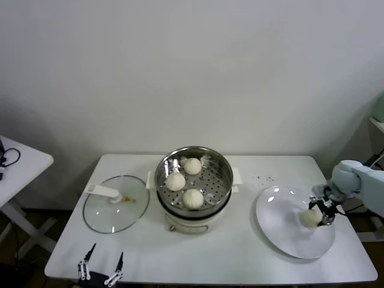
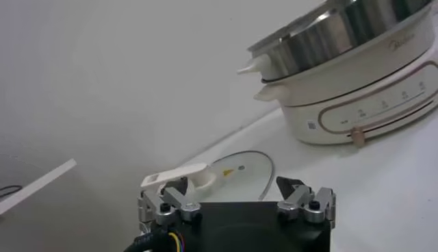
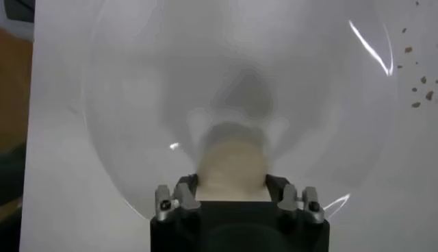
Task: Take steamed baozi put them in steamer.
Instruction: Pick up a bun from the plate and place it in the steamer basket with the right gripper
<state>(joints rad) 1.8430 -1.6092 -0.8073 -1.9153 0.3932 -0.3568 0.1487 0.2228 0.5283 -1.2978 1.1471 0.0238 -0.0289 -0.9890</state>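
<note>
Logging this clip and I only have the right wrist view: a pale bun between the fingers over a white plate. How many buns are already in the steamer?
Observer: Three baozi sit in the steamer, on its perforated floor.
Operator: Is its lid on?
Observer: No. The glass lid lies flat on the table, on the steamer's left.
Operator: Where's the left arm?
Observer: The left gripper is open at the table's near edge, in front of the lid, holding nothing.
Operator: Any more buns on the plate?
Observer: No, the plate holds only the bun at the right gripper.
</note>
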